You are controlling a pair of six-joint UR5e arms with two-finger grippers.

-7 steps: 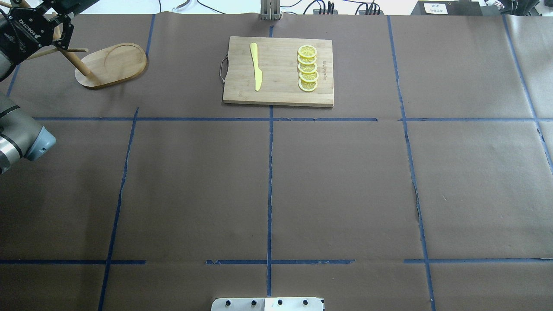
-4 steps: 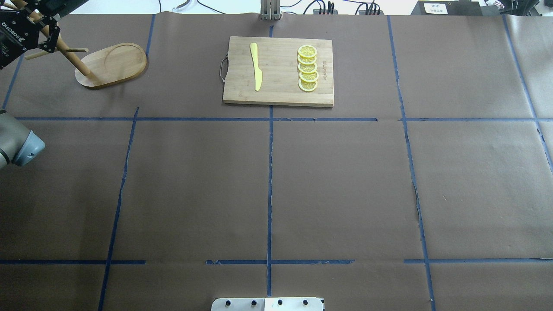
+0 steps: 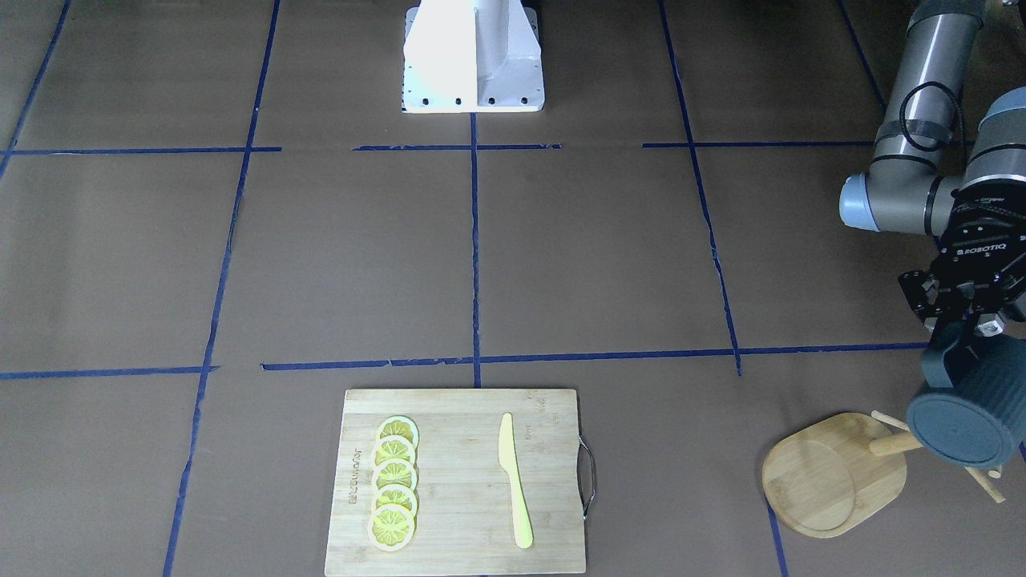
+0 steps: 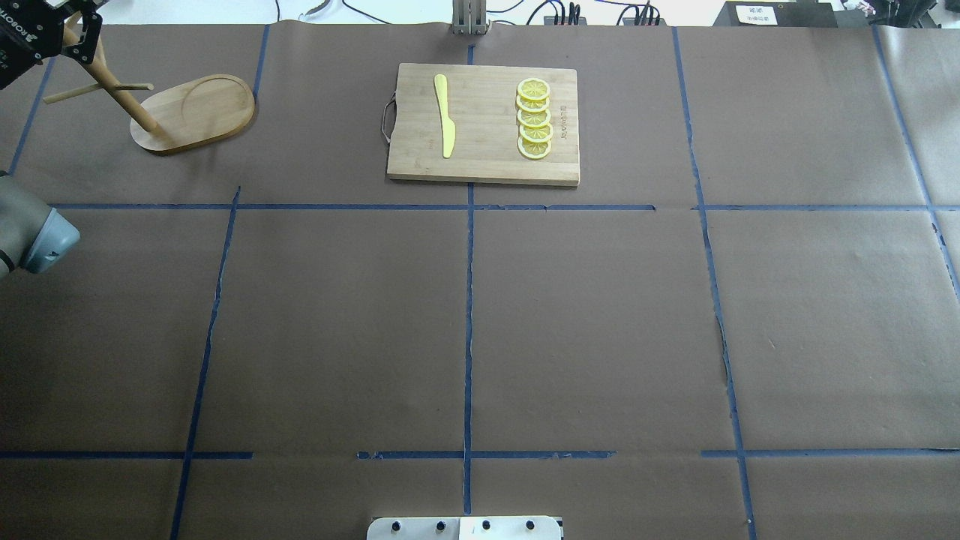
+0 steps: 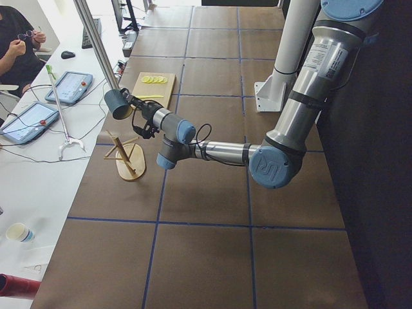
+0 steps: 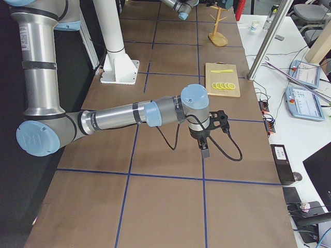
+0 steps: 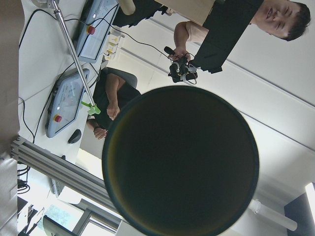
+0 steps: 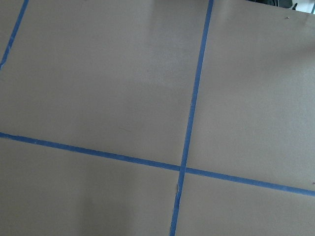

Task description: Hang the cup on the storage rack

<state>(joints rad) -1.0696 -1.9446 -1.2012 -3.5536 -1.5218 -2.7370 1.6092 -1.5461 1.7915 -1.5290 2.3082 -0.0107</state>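
The dark blue-grey ribbed cup (image 3: pixel 962 409) hangs in the air on its side, base toward the front-facing camera. My left gripper (image 3: pixel 971 320) is shut on its upper part. The cup sits above the storage rack (image 3: pixel 830 473), a light wooden tree with an oval base, and covers the top of its pole there. In the exterior left view the cup (image 5: pixel 118 103) is above the rack (image 5: pixel 131 161). Its dark round body (image 7: pixel 179 162) fills the middle of the left wrist view. My right gripper (image 6: pixel 204 150) hovers low over bare table, seen only from the side; I cannot tell its state.
A wooden cutting board (image 4: pixel 484 161) with several lemon slices (image 4: pixel 534 118) and a yellow knife (image 4: pixel 445 116) lies at the far middle. A metal post (image 5: pixel 96 45), tablets and a seated person (image 5: pixel 19 48) are beyond the far edge near the rack.
My left gripper has moved toward the top-left corner of the overhead view. More of the rack's pole and pegs now shows. The rack and the cutting board have not moved.
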